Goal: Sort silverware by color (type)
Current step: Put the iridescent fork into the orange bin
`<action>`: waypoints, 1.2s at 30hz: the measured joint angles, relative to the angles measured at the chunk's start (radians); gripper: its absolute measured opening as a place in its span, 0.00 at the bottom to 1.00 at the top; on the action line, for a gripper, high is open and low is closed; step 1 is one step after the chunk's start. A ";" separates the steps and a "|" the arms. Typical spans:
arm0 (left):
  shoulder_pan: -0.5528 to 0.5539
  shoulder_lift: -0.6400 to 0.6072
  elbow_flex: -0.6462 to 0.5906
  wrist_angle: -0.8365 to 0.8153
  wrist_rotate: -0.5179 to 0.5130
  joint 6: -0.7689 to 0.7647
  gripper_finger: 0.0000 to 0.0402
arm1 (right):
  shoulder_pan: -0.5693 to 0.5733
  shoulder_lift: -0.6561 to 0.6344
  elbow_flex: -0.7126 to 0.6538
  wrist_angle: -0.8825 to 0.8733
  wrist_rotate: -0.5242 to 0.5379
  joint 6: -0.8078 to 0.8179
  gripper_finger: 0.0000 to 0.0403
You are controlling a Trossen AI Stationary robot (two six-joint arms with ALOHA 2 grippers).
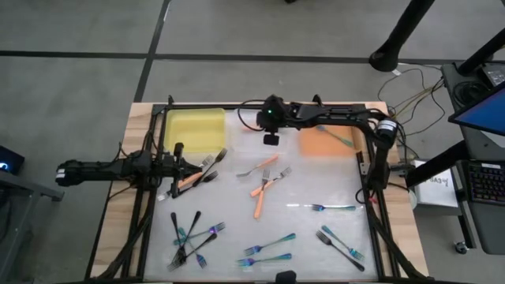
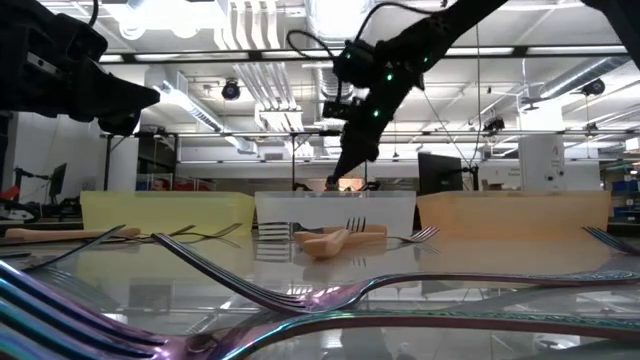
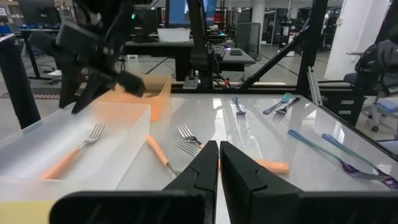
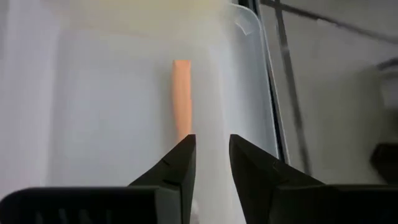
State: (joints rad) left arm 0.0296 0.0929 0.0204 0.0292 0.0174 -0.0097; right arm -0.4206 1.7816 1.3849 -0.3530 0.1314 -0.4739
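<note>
A: Forks [image 1: 260,192] mostly loose on the clear table [image 1: 316,229]. Going left to right?

B: Left gripper [image 1: 178,150] is raised at the left side, just in front of the yellow bin [image 1: 194,128]. Fingers nearly together, nothing between them in the left wrist view [image 3: 218,163].

A: What's near it?

B: One orange fork [image 1: 192,178] and a couple of dark ones [image 1: 211,160] below its tip. Front left has a crossed pile of black and teal forks [image 1: 189,237].

A: Middle?

B: Clear bin [image 1: 252,126] at the back, between the yellow bin and the orange bin [image 1: 330,142]. Right gripper [image 1: 270,139] hangs over it, jaws a narrow gap apart, holding nothing. Right wrist view shows an orange fork [image 4: 181,96] lying on the bin floor below the fingers [image 4: 180,165]. Three orange forks lie mid-table, two of them crossed.

A: Right side?

B: Teal fork [image 1: 339,139] inside the orange bin. Another teal one [image 1: 331,208] flat on the table near the right frame. Two teal forks [image 1: 268,251] front centre, a black and teal pair [image 1: 341,244] front right.
</note>
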 joint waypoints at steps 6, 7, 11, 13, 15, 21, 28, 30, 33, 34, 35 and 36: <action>0.000 0.000 0.000 0.000 0.000 0.000 0.00 | 0.022 -0.096 0.000 -0.175 -0.098 0.211 0.18; 0.000 0.000 0.000 0.000 0.000 0.000 0.00 | 0.022 -0.109 0.000 -0.210 -0.148 0.262 0.18; 0.000 0.000 0.000 0.000 0.000 0.000 0.00 | 0.037 -0.134 -0.013 -0.373 -0.390 0.387 0.15; 0.000 0.000 0.000 0.000 0.000 0.000 0.00 | 0.061 -0.136 -0.023 -0.453 -0.443 0.403 0.14; 0.000 0.000 0.000 0.000 0.000 0.000 0.00 | 0.095 -0.141 -0.041 -0.516 -0.445 0.409 0.14; 0.000 0.000 0.000 0.000 0.000 0.000 0.00 | 0.221 -0.149 -0.121 -0.627 -0.445 0.454 0.14; 0.000 0.000 0.000 0.000 0.000 0.000 0.00 | 0.350 -0.188 -0.223 -0.640 -0.444 0.546 0.18; 0.000 0.000 0.000 0.000 0.000 0.000 0.00 | 0.377 -0.211 -0.262 -0.640 -0.443 0.585 0.20; 0.000 0.000 0.000 0.000 0.000 0.000 0.00 | 0.409 -0.250 -0.326 -0.640 -0.421 0.651 0.22; 0.000 0.000 0.000 0.000 0.000 0.000 0.00 | 0.418 -0.268 -0.349 -0.637 -0.401 0.677 0.22; 0.000 0.000 0.000 0.000 0.000 0.000 0.00 | 0.428 -0.285 -0.372 -0.637 -0.385 0.705 0.23; 0.000 0.000 0.000 0.000 0.000 0.000 0.00 | 0.435 -0.302 -0.395 -0.637 -0.377 0.733 0.23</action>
State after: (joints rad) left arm 0.0296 0.0933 0.0203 0.0292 0.0174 -0.0096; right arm 0.0148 1.4791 0.9900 -0.9904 -0.2455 0.2588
